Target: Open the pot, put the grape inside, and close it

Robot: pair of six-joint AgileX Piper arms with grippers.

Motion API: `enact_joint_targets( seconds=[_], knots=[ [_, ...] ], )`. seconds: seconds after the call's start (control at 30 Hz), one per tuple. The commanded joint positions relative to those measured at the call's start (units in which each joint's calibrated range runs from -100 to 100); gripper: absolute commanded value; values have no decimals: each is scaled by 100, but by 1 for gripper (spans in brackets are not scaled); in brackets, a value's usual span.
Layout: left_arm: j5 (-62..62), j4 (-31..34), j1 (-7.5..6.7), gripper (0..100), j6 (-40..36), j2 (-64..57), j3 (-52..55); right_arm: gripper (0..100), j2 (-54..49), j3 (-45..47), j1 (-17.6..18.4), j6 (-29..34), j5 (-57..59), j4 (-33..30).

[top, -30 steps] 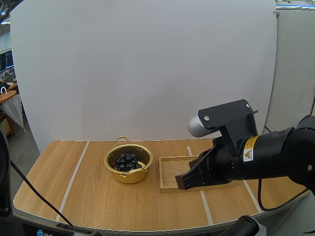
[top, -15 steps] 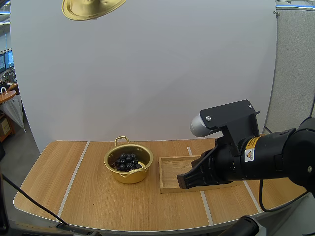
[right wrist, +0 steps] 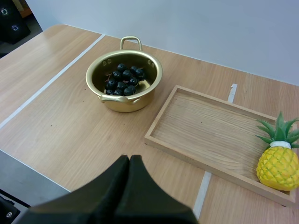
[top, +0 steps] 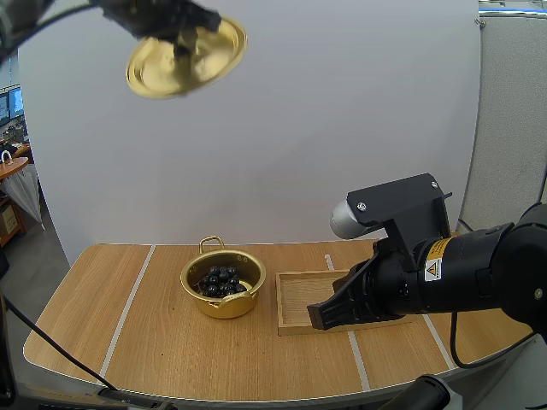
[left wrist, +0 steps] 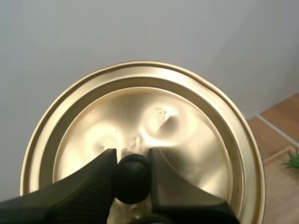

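A gold pot (top: 223,285) stands open on the table with a bunch of dark grapes (top: 220,280) inside; the right wrist view also has the pot (right wrist: 124,79) and grapes (right wrist: 123,78). High above, at the upper left, my left gripper (top: 181,40) holds the gold lid (top: 185,58) tilted. In the left wrist view my left gripper (left wrist: 132,171) is shut on the lid's black knob (left wrist: 132,172), with the lid (left wrist: 187,135) behind it. My right gripper (top: 318,319) hovers over the wooden tray's near edge, its fingers (right wrist: 127,182) shut together on nothing.
A wooden tray (top: 295,301) lies right of the pot; the tray (right wrist: 210,130) holds a small toy pineapple (right wrist: 278,161) at its far end. White tape lines cross the tabletop. The table's front edge runs close below my right gripper.
The lid has come down and to the right into view, carried by my left gripper. The right arm, pot and tray have stayed put.
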Motion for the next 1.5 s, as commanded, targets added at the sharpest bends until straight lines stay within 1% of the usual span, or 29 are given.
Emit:
enact_joint_targets(
  seconds=[0.0, 0.23, 0.57, 0.6, 0.73, 1.0, 1.17, 1.33, 1.47],
  knots=[
    [0, -200, -11, 0, -40, 77, 523, 0, -48, 21, -19, -58, 32, -30],
    [0, -264, -11, 0, -18, 335, 1600, 0, -48, 21, -19, -59, 32, -41],
    [0, -264, -11, 0, 921, 1085, 2928, 0, -48, 21, -19, -59, 32, -51],
    [-26, -264, -11, 0, 941, 1160, 2984, 0, -48, 21, -19, -59, 32, -51],
    [-915, -269, -11, 0, 1045, 1570, 3086, 0, -48, 21, -19, -59, 32, -51],
    [-1480, -456, -18, 0, 1273, 2160, 3098, 0, -48, 21, -45, -59, 32, -51],
    [-1797, -611, -18, 0, 1576, 2530, 3239, 0, -48, 21, -45, -59, 32, -51],
    [-2619, -613, -18, 0, 1683, 2808, 3530, 0, -48, 21, -45, -59, 32, -51],
    [-2891, -682, -18, 0, 1823, 3022, 3592, 0, -48, 21, -45, -67, 91, -86]
  ],
)
